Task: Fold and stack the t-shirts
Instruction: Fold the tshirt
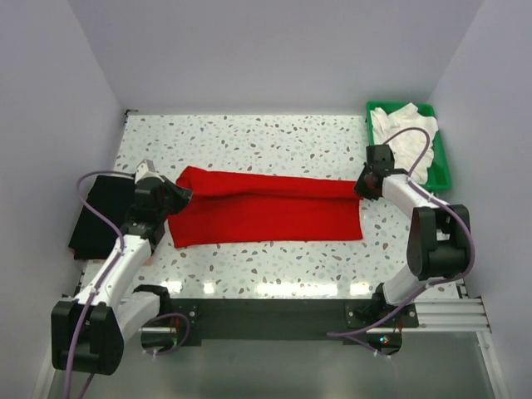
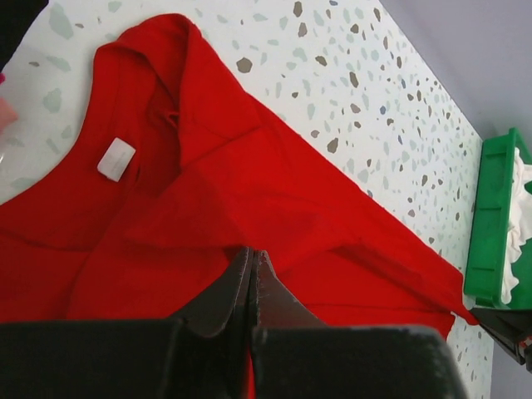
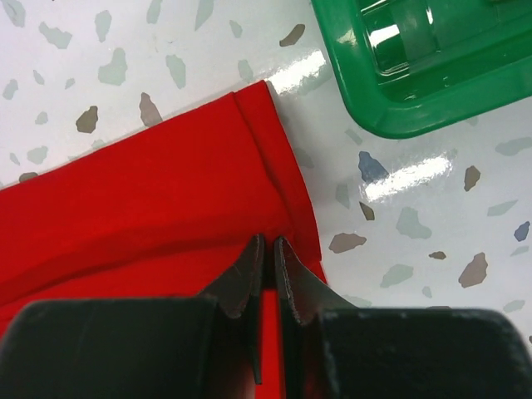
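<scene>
A bright red t-shirt (image 1: 266, 209) lies folded into a long band across the middle of the table. My left gripper (image 1: 176, 198) is shut on its left end; in the left wrist view (image 2: 252, 253) the jaws pinch red cloth, with the white neck label (image 2: 115, 158) ahead. My right gripper (image 1: 363, 184) is shut on the shirt's upper right corner; the right wrist view (image 3: 268, 243) shows the jaws closed on the hem. A black t-shirt (image 1: 98, 214) lies at the left table edge. White t-shirts (image 1: 407, 137) fill the green tray (image 1: 444, 163).
The green tray stands at the back right corner, close to my right gripper, and shows in the right wrist view (image 3: 399, 75) and the left wrist view (image 2: 490, 233). White walls enclose the speckled table (image 1: 274, 137) on three sides.
</scene>
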Motion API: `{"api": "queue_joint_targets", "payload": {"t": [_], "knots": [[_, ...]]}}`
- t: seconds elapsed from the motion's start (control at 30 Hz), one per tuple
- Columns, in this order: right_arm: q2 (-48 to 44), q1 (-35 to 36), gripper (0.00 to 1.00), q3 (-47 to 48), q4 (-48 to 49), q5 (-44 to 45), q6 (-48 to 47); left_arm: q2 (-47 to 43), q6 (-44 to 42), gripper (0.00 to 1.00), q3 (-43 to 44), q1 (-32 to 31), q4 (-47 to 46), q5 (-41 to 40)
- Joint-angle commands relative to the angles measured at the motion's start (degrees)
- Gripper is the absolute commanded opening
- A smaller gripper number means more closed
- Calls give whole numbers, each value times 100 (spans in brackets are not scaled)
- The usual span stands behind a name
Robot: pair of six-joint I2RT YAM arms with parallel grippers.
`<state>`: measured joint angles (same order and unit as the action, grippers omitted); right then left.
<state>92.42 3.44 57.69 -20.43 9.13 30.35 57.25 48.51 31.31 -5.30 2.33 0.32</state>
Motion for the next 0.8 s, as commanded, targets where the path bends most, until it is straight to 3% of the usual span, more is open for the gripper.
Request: {"api": "queue_joint_targets", "payload": {"t": [0.0, 0.2, 0.63, 0.77], "knots": [[-312, -19, 6, -108, 232, -51, 120, -241, 62, 0, -212, -41, 136, -146], [-409, -19, 8, -328, 311, -86, 164, -381, 88, 0, -476, -41, 285, -225], [-927, -19, 37, -715, 276, -359, 164, -505, 79, 0, -749, -41, 514, -225], [-1278, -28, 39, -856, 285, -482, 156, -531, 106, 5, -828, -41, 497, -225]]}}
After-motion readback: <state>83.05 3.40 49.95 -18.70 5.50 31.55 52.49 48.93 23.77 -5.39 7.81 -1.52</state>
